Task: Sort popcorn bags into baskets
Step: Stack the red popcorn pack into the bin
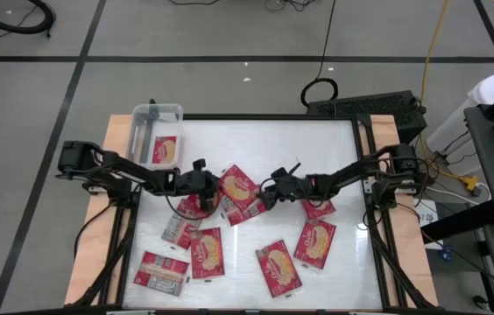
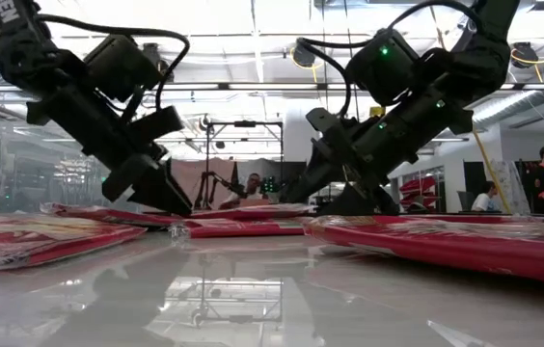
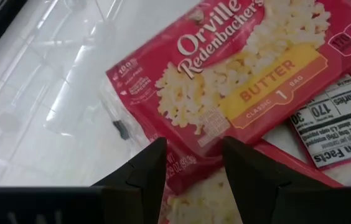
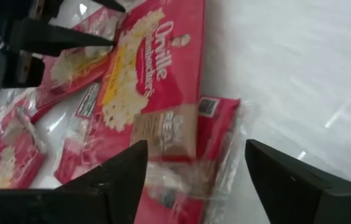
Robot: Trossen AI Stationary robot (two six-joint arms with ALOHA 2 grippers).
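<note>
Both arms are brought in over the middle of the table [image 1: 335, 131], where the popcorn bags lie loose and partly overlapped. The left gripper [image 3: 191, 163] is lowered onto the near edge of a face-up popcorn bag [image 3: 238, 81]; its fingers [image 3: 144, 171] are seen at that edge, and whether the bag is pinched between them cannot be told. The bag extends forward, away from this gripper, with a second bag tucked under it and a third, nutrition panel up, just beside it.

The right gripper [image 4: 191, 168] is held partly open, empty, just above another face-up bag [image 4: 154, 93] that runs ahead of it toward the left gripper. The spread appears chosen to straddle the bag's short end, where the clear wrapper is crumpled.

The clear basket [image 1: 156, 131] stands at the table's far corner, well behind and outward of the left gripper, with one bag [image 1: 165, 150] already laid inside. The remaining bags are scattered on the near side of both grippers, so most of the sorting is judged still to be done.
</note>
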